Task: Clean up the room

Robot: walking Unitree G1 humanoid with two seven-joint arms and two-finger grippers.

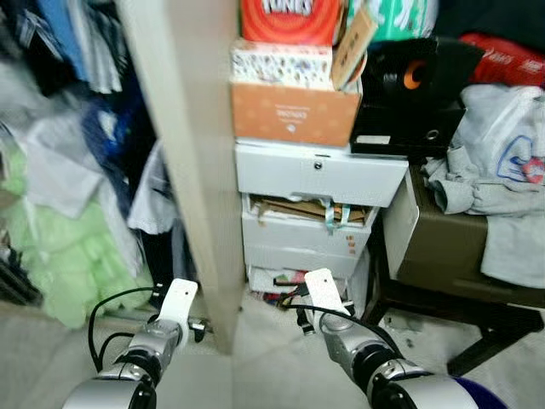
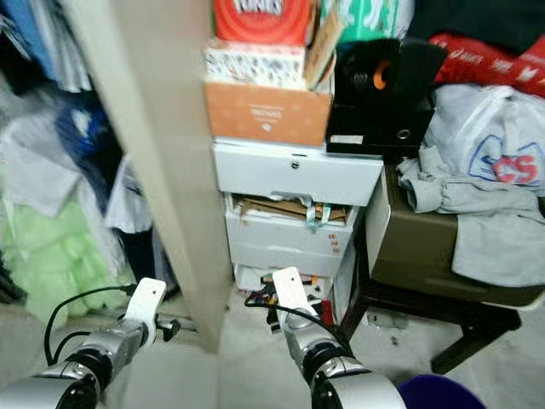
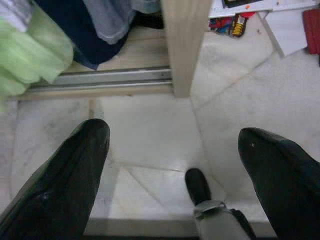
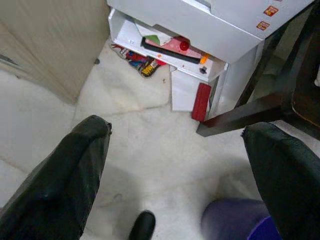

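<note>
White drawer unit (image 1: 319,175) standing beside a wooden panel (image 1: 183,153), its middle drawer hanging open. Orange cardboard box (image 1: 294,112) sitting on the unit's top, at its left edge; black case (image 1: 409,94) resting at the right edge. Dark side table (image 1: 477,273) standing right of the unit, carrying grey clothing (image 1: 494,179).
</note>
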